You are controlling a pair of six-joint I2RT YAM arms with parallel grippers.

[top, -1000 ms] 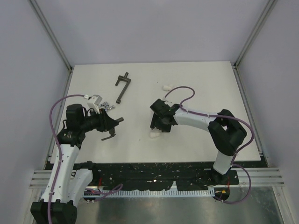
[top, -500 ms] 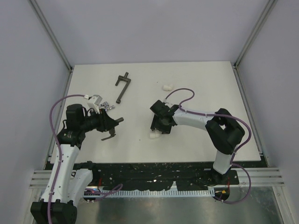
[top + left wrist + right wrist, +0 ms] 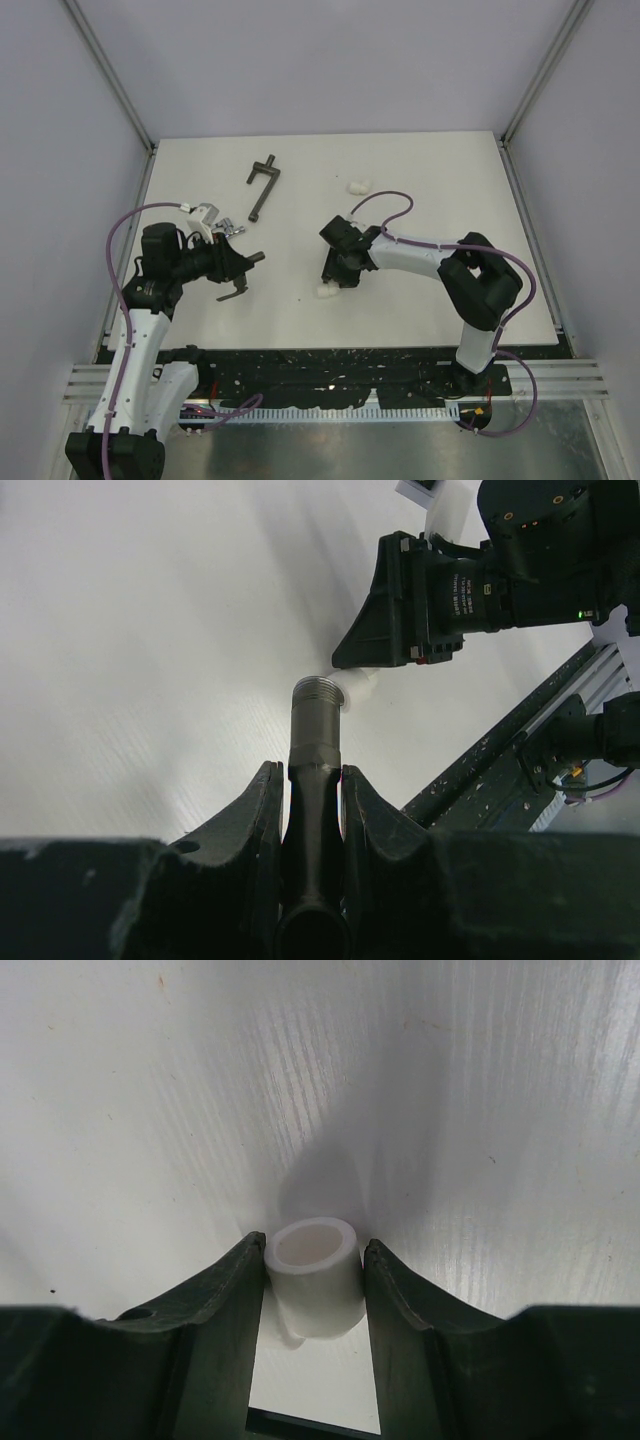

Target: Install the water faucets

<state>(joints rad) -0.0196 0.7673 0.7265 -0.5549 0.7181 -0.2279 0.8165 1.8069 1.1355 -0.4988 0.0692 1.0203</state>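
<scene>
A dark grey-bronze water faucet (image 3: 315, 735) sticks out of my left gripper (image 3: 310, 770), which is shut on its body; the threaded end (image 3: 317, 692) points toward the right arm. From above, the left gripper (image 3: 236, 267) hovers at the table's left with this faucet (image 3: 252, 259). A shiny silver faucet (image 3: 229, 231) lies just behind it. My right gripper (image 3: 315, 1244) has both fingers pressed on a white elbow fitting (image 3: 316, 1278) with its open mouth up. The overhead view shows the right gripper (image 3: 334, 279) and this fitting (image 3: 326, 291) near the table's middle.
A long dark T-handled bar (image 3: 262, 186) lies at the back left. A second white elbow fitting (image 3: 356, 186) sits behind the right arm. The black rail (image 3: 330, 370) runs along the table's near edge. In the left wrist view the right gripper's body (image 3: 440, 590) stands close ahead.
The right gripper's jaws have narrowed onto the white elbow fitting, and the right arm has crept slightly left. The left arm and its faucet have not moved.
</scene>
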